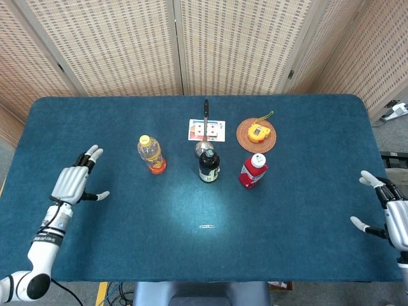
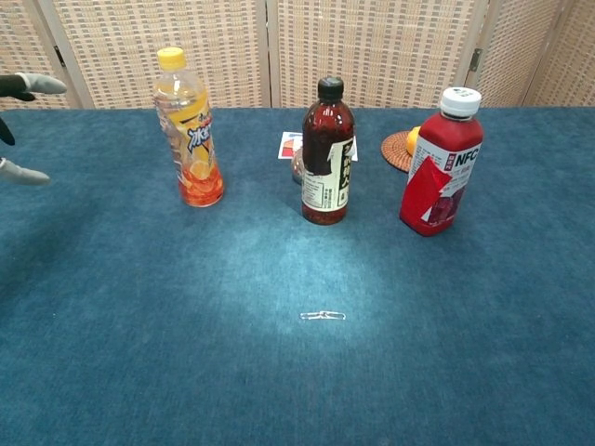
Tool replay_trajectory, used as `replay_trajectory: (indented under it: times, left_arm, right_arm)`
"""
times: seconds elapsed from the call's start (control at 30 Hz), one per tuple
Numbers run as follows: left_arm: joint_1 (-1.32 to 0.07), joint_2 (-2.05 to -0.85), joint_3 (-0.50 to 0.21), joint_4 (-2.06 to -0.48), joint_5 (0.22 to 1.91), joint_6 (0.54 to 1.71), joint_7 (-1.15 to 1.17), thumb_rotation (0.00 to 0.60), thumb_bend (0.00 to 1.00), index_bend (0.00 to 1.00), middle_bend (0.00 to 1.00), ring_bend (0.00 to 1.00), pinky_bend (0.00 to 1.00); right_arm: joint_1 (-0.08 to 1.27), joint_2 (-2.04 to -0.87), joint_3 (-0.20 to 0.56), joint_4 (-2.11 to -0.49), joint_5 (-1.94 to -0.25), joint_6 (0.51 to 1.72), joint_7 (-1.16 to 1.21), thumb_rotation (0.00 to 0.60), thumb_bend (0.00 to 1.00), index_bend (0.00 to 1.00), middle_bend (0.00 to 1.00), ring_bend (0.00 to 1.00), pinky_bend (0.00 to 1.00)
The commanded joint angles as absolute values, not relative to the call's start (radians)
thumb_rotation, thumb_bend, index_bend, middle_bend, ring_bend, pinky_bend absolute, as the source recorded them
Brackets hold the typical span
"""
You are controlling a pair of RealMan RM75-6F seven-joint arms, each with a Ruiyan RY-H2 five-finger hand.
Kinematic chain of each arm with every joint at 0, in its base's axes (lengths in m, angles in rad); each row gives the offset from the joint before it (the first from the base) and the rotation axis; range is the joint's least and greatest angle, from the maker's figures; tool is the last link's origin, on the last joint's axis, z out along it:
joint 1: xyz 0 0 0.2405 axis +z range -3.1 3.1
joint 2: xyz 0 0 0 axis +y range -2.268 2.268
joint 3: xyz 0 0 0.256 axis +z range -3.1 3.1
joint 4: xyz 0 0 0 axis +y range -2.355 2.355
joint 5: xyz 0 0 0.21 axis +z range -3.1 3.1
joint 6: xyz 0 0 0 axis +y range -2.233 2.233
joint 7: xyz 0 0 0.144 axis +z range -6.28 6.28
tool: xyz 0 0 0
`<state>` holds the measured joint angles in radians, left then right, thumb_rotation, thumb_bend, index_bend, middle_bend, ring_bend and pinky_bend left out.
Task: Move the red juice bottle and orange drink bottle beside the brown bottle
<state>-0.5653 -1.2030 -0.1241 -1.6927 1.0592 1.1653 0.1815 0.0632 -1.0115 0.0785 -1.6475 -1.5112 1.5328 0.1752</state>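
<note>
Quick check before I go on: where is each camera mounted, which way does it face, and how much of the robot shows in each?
Head view: high above the near table edge, looking down on the whole blue table; the left hand and right hand both show, open.
Chest view: well above the table top, looking down across it towards the wicker screen; only left fingertips at the left edge.
Shared: orange drink bottle, brown bottle, red juice bottle, all standing.
</note>
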Motion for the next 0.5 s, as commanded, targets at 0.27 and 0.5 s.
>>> replay_trajectory:
  times: [0.27, 0.5]
  left_arm:
    - [-0.342, -1.109, 0.07, -1.758, 1.358, 1.41, 0.219, 0.6, 0.05, 0.14, 0.02, 0.0, 0.28]
    - [-0.227, -1.062, 0.14, -1.801, 1.388, 1.48, 0.277, 0.6, 0.05, 0.18, 0.07, 0.03, 0.27]
  right_arm:
    - [0.056, -0.994, 0.104, -1.727, -1.369, 1.475, 0.065, 0.6, 0.01, 0.2, 0.28, 0.17, 0.42]
    - [0.049, -0.967, 0.104, -1.762, -1.348, 1.463, 0.045, 0.6, 0.02, 0.2, 0.28, 0.17, 0.42]
